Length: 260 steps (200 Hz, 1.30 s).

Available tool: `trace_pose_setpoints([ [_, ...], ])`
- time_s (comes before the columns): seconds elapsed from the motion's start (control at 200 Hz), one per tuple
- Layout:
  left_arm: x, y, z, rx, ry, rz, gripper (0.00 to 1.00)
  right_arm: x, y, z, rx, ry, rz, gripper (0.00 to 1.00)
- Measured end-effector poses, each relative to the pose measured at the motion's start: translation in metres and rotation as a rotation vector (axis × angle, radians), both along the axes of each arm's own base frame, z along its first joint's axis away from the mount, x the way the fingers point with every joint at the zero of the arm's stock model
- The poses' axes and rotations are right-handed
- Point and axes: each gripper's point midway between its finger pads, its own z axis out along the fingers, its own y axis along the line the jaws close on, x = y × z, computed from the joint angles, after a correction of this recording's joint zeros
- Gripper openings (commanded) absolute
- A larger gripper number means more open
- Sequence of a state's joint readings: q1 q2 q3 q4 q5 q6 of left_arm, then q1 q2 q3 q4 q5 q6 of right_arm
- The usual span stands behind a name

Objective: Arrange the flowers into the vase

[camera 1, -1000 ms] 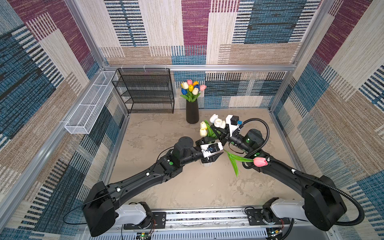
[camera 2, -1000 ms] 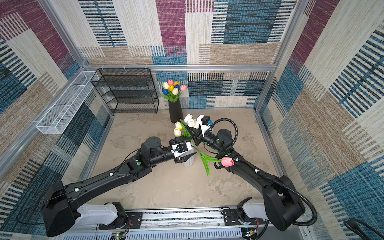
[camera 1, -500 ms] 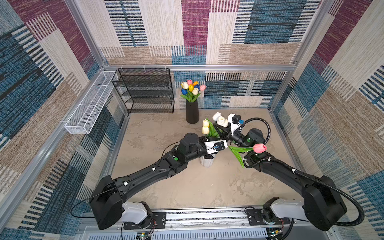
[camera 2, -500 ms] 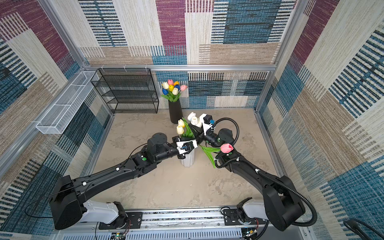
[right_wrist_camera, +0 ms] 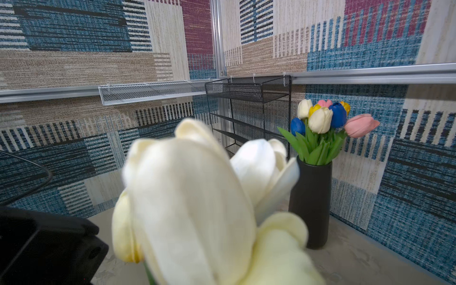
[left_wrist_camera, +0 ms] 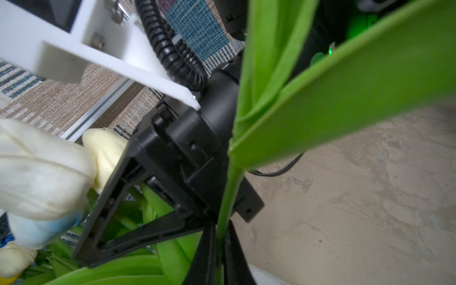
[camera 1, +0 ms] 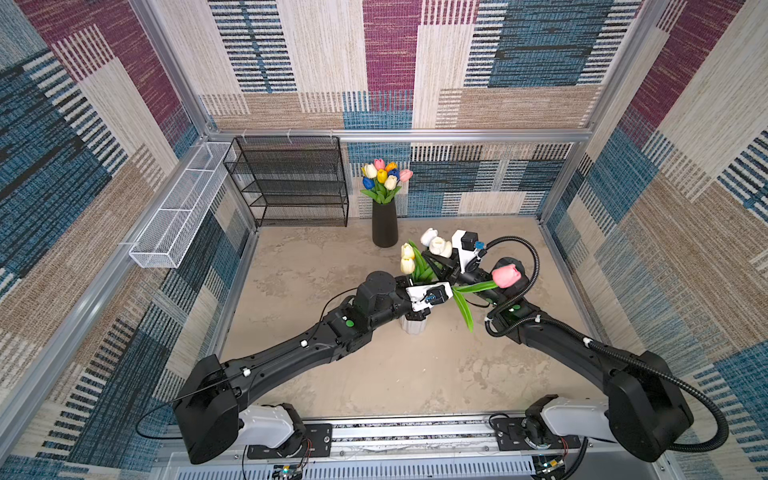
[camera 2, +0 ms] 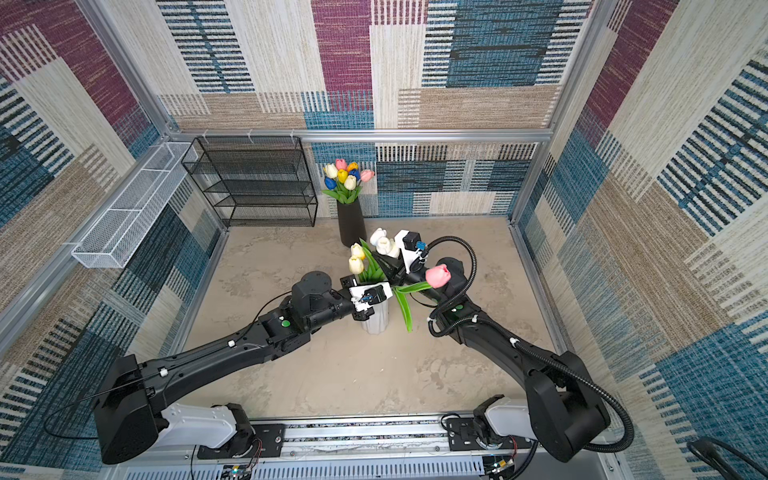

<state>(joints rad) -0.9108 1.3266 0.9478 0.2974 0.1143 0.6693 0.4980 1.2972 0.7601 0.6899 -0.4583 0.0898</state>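
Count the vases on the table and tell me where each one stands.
2. A black vase stands at the back wall beside the wire rack, full of tulips. A white vase stands mid-table, partly hidden under the left gripper.

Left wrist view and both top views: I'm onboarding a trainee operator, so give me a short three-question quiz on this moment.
1. True or false: the left gripper is shut on a green stem.
2. What colour is the lone tulip head seen against the right arm, beside the white vase?
3. Which vase holds the mixed-colour bunch? A black vase; B white vase.
Key: 1 true; 2 pink, the pink tulip; 3 A.
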Motion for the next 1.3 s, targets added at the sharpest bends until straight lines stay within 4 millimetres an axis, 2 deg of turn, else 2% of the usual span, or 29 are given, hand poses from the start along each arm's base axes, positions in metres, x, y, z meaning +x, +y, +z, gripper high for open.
trace_pose_setpoints([
  [0.19, -0.008, 0.007, 0.010, -0.077, 0.030, 0.001, 0.00, -0.003, 0.002, 0.005, 0.008, -0.007, 0.013, 0.24],
  [0.386, -0.015, 0.014, 0.045, -0.234, 0.060, -0.015, 0.00, -0.002, 0.001, 0.009, 0.011, -0.011, 0.007, 0.23],
  [0.676, 0.002, 0.033, 0.071, -0.433, 0.195, 0.027, 0.00, -0.002, 0.001, 0.021, 0.016, -0.026, 0.004, 0.23],
  [0.921, 0.018, 0.035, 0.070, -0.530, 0.290, 0.037, 0.00, 0.000, 0.001, 0.027, 0.020, -0.037, -0.002, 0.23],
  [1.102, 0.022, 0.027, 0.060, -0.525, 0.337, 0.024, 0.00, 0.001, 0.001, 0.026, 0.017, -0.038, -0.006, 0.23],
  [1.302, 0.025, 0.026, 0.049, -0.511, 0.356, 0.044, 0.00, 0.003, 0.001, 0.023, 0.011, -0.033, -0.012, 0.23],
])
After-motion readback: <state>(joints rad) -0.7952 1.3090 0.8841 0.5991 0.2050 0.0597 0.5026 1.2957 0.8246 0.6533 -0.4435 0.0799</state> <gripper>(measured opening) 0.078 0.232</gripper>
